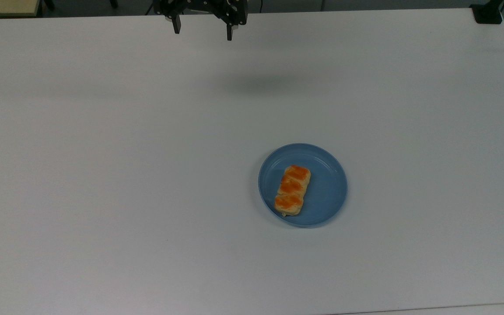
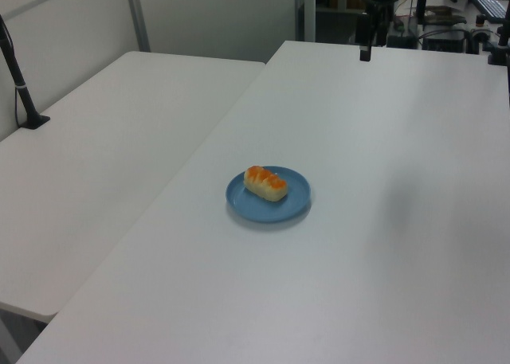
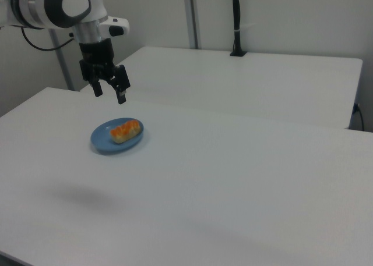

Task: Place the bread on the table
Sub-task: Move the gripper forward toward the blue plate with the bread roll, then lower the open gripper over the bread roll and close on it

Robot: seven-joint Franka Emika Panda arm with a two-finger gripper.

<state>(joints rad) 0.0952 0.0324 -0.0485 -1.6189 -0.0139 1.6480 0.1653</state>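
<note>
The bread (image 1: 293,190), a small pale-tan pastry with three glossy orange bumps, lies on a round blue plate (image 1: 328,188) on the white table (image 1: 103,175). It also shows in the left view (image 2: 265,183) and the right view (image 3: 126,131). My gripper (image 1: 202,31) hangs high over the table's far edge in the top view, open, with nothing between its black fingers. In the right view the gripper (image 3: 109,91) hovers well above the table, away from the plate (image 3: 102,141).
A second white table (image 2: 103,165) adjoins on the left view's left, with a black post (image 2: 20,85) clamped to it. Another black clamp (image 1: 487,13) sits at the top view's upper right corner. The gripper's shadow (image 1: 256,83) falls on the tabletop.
</note>
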